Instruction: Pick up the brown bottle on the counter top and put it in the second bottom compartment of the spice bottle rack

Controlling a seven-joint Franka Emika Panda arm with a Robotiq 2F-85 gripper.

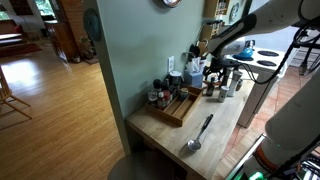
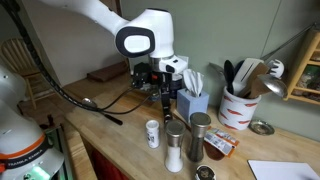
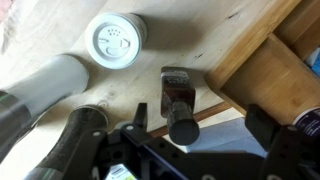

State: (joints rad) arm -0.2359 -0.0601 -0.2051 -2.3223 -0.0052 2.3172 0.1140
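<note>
A white, round-jointed robot arm (image 2: 95, 12) comes in from the top of the frame in an exterior view. It bends at a bulky white wrist housing with a dark ring (image 2: 140, 42), so its last link points straight down. In an exterior view the same arm (image 1: 262, 22) stretches across from the upper corner. A black two-finger gripper (image 2: 160, 88) hangs low beneath the wrist, tips downward. In the wrist view the gripper (image 3: 200, 125) has its jaws well apart, with dark fingers (image 3: 135, 118) at either side.
</note>
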